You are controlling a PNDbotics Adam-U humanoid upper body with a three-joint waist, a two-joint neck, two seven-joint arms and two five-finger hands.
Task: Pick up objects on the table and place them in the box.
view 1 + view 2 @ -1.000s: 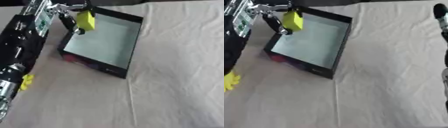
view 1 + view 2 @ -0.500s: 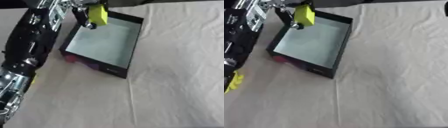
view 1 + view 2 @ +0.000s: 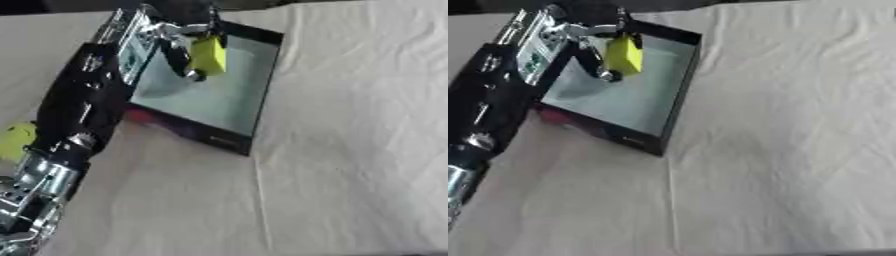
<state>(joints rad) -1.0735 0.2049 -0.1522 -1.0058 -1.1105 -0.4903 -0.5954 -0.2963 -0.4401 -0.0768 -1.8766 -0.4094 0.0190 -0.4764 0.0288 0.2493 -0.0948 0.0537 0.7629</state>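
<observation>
A black box point(image 3: 265, 85) with a pale floor lies open at the upper left of the cloth. My left arm runs up the left side, and my left hand point(image 3: 171, 36) hangs over the box's far left part. Its fingers and thumb pinch a yellow block point(image 3: 208, 55), which is held above the box floor without touching it. Another yellow thing point(image 3: 16, 140) lies at the left edge beside my forearm, partly hidden. My right hand shows in neither view.
A creased cream cloth point(image 3: 780, 150) covers the table to the right of and in front of the box. A dark strip runs along the far edge of the table.
My left hand has carried the yellow block to the right and down, from the box's far left rim to a spot over its floor. The box has stayed put.
</observation>
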